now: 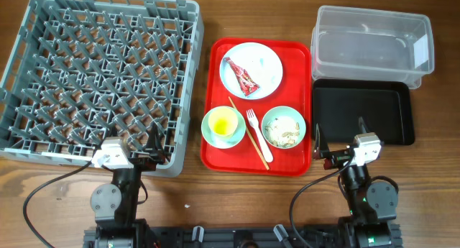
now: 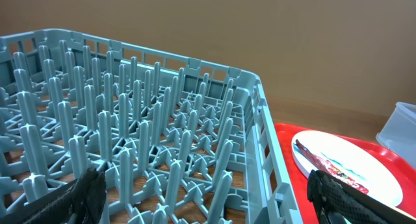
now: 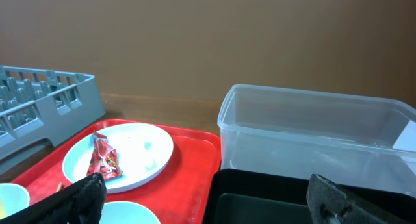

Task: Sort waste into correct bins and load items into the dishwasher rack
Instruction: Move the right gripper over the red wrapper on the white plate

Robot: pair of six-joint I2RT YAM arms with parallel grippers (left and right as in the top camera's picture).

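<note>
The grey dishwasher rack (image 1: pixel 43 32) fills the left, seen close in the left wrist view (image 2: pixel 130 139). A red serving tray (image 1: pixel 215 151) holds a pale-blue plate (image 1: pixel 266 57) with the red foil wrapper (image 1: pixel 243 77), a mint bowl (image 1: pixel 210 133) holding a yellow cup (image 1: pixel 223 121), a mint bowl (image 1: pixel 300 117) with rice scraps (image 1: pixel 282 130), a white fork (image 1: pixel 256 133) and a chopstick (image 1: pixel 244 129). The clear tub (image 1: pixel 370 43) and black tray (image 1: pixel 363 111) are on the right. My left gripper (image 1: pixel 144 149) is open at the rack's near edge. My right gripper (image 1: pixel 338 140) is open at the black tray's near-left corner.
In the right wrist view the plate (image 3: pixel 140 152), wrapper (image 3: pixel 104 160), clear tub (image 3: pixel 312 130) and black tray (image 3: pixel 273 198) lie ahead. The left wrist view shows the plate (image 2: pixel 354 162) beyond the rack's right wall. Cables trail on the table near both arm bases.
</note>
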